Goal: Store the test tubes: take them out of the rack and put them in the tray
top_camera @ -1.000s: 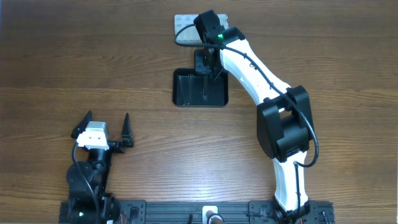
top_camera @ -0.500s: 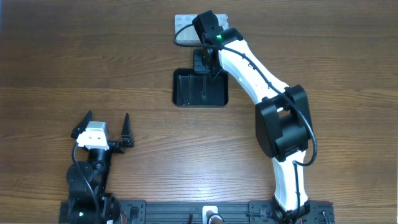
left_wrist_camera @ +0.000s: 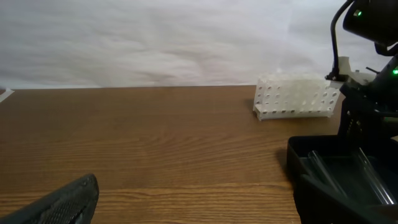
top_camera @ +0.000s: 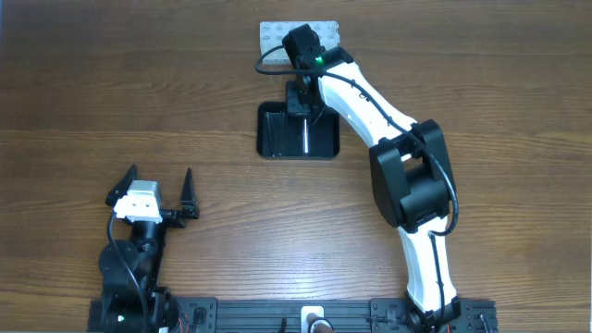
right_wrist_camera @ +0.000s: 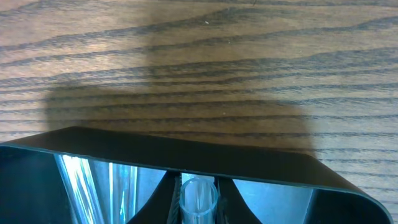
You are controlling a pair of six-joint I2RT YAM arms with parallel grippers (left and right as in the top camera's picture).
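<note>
**Free room and obstacles.** The right pincer (top_camera: 302,104) sits low inside the tray (top_camera: 268,148), closed on a test tube (right_wrist_camera: 199,198). The tray's black wall rises directly ahead of it. Other tubes (right_wrist_camera: 81,180) lie on the tray floor to one side of it. Beyond that wall runs a strip of bare worktop (right_wrist_camera: 199,74), then the rack (top_camera: 277,37). The left pincer (top_camera: 159,172), its fingers spread, sits well apart from both. An open stretch of worktop runs from it to the tray, and the right arm (top_camera: 407,176) stands off to its side.
</note>
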